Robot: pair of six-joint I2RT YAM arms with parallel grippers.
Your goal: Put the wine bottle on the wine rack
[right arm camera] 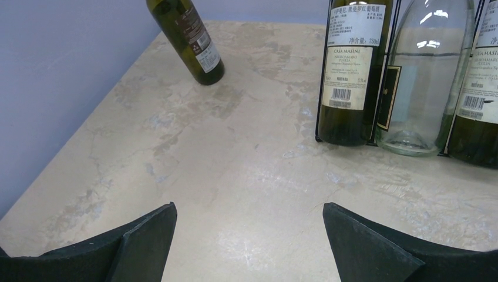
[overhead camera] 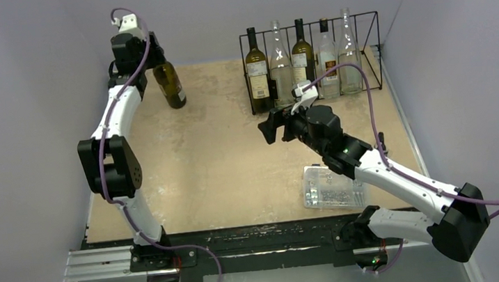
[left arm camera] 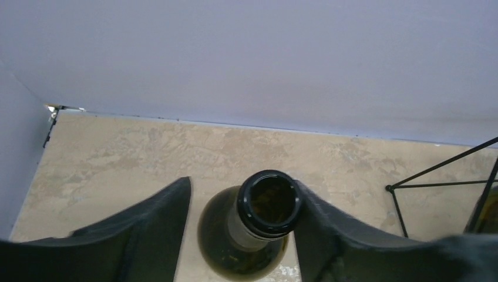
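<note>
A dark green wine bottle point(overhead camera: 171, 85) stands tilted at the far left of the table, label side toward the arms. My left gripper point(overhead camera: 151, 57) is open around its neck. In the left wrist view the open mouth point(left arm camera: 269, 202) sits between the fingers: the right finger point(left arm camera: 329, 235) touches the rim, the left finger point(left arm camera: 152, 229) stands apart from it. The black wire wine rack point(overhead camera: 359, 14) stands at the far right with several bottles in it. My right gripper point(overhead camera: 267, 126) is open and empty above the table in front of the rack's left end.
A clear plastic parts box point(overhead camera: 332, 188) lies near the right arm's base. Walls close in the table at the back, left and right. The rack's left corner wire point(left arm camera: 434, 170) shows in the left wrist view. Racked bottles point(right arm camera: 352, 70) fill the right wrist view's upper right.
</note>
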